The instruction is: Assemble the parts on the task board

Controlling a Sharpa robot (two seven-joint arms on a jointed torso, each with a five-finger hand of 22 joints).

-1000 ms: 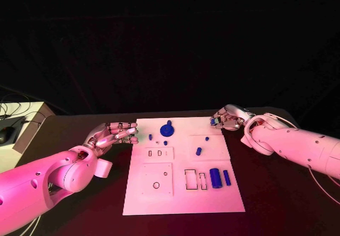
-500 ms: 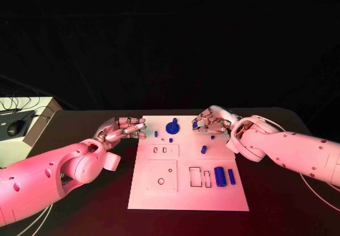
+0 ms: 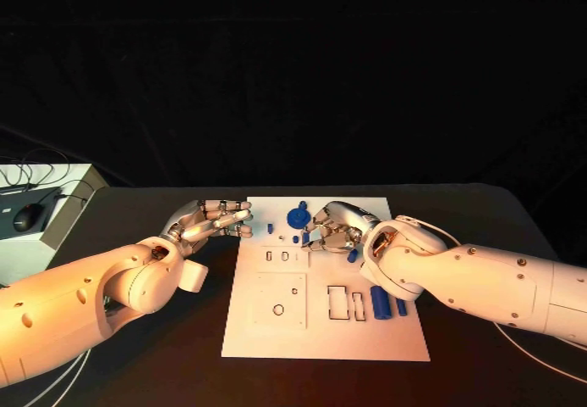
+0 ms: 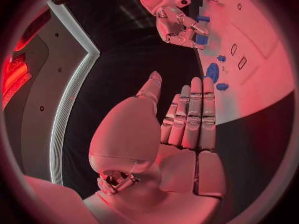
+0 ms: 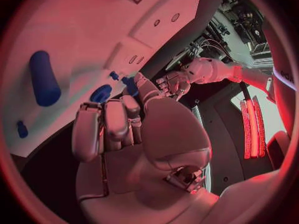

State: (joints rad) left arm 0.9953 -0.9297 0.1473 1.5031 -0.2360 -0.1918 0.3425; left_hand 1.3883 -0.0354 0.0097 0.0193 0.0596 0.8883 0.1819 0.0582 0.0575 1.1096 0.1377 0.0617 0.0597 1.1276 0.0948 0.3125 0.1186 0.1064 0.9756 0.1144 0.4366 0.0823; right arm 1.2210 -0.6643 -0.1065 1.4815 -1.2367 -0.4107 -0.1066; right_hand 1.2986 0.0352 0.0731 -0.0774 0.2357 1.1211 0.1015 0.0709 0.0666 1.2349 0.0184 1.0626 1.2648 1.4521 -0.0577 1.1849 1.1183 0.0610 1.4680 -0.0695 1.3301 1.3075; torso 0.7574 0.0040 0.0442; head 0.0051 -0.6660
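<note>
Reaching in over the far half of the task board [image 3: 324, 339], the right hand [image 3: 328, 227] has its fingers curled in together above the white plate. A small blue part [image 5: 130, 83] shows at its fingertips in the right wrist view, apparently pinched there, though the curled fingers hide the contact itself. Just beside that hand, a round blue disc [image 3: 295, 220] lies on the board near its far edge, with a few small blue pegs [image 3: 268, 231] near it.

The left hand [image 3: 215, 220] hovers at the board's far left corner, over the black table [image 3: 489, 212] and the plate's edge. From the left wrist view its fingers [image 4: 194, 109] are stretched out straight and lie close side by side, the thumb set apart, with nothing between them.

Nearer the robot, a thick blue cylinder [image 3: 381, 303] and a thinner blue rod [image 3: 400, 306] lie side by side on the board's right part, just beside the rectangular cutouts [image 3: 332, 303]. A grey box [image 3: 30, 216] with cables stands at the table's left.
</note>
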